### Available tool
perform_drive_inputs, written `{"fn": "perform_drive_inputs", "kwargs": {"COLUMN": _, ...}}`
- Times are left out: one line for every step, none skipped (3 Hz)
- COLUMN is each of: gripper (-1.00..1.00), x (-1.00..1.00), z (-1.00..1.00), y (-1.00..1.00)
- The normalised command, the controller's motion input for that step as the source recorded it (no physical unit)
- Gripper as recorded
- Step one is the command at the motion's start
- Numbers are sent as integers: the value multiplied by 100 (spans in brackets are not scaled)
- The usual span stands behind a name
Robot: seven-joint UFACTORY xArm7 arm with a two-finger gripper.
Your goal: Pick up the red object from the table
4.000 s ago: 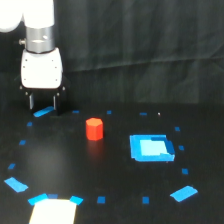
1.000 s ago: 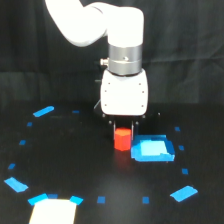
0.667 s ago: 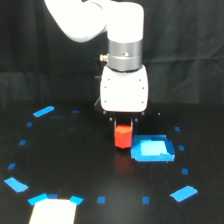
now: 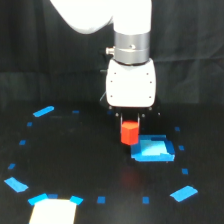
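The red object [image 4: 130, 133] is a small orange-red stubby block hanging just below the white gripper housing. My gripper [image 4: 130, 121] is shut on its top, and only short dark fingertips show beside it. The block appears raised off the black table [image 4: 75, 160]; a faint red glow lies on the surface below it. It hangs just left of the large blue square [image 4: 153, 150].
Small blue tape marks [image 4: 43, 111] form a ring on the table, with larger ones at the front left [image 4: 16, 185] and front right [image 4: 183, 193]. A white patch [image 4: 50, 212] lies at the bottom left edge. A black curtain backs the scene.
The gripper has shifted toward the exterior view's right and slightly upward, carrying the red object with it. Four seconds ago the block stood alone and the gripper was at the far left.
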Motion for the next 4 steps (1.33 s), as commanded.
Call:
{"fn": "perform_drive_inputs", "kwargs": {"gripper": -67, "x": 9, "z": 100, "y": 25}}
{"fn": "perform_drive_inputs", "kwargs": {"gripper": -90, "x": -38, "z": 100, "y": 89}}
{"fn": "perform_drive_inputs", "kwargs": {"gripper": -100, "x": -38, "z": 100, "y": -100}}
{"fn": "perform_drive_inputs", "kwargs": {"gripper": -71, "x": -35, "z": 100, "y": -98}}
